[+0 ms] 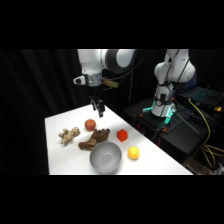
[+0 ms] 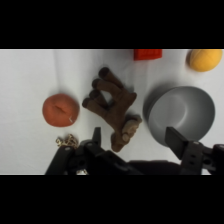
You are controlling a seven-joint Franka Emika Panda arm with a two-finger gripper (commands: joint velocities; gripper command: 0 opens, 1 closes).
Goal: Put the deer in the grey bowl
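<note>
The jaws (image 1: 99,109) are seen raised above the white bench (image 1: 60,122), clear of everything on it, and in the wrist view they are spread wide apart with nothing held between them. The deer (image 2: 112,106) is found lying flat on the bench directly below and ahead of the jaws, its floppy limbs splayed; in the wrist view it lies between the two fingers' lines. The grey bowl (image 2: 182,112) is set upright just beside the deer, on the side of the right-hand finger in the wrist view, and is not touched by any limb. A red ball (image 2: 60,109) is seen on the deer's other side, apart from it. A pale tan plush toy (image 1: 68,134) is placed beyond the red ball, well apart from the bowl. A red block (image 1: 122,134) and a yellow ball (image 1: 133,152) lie past the deer and the bowl.
</note>
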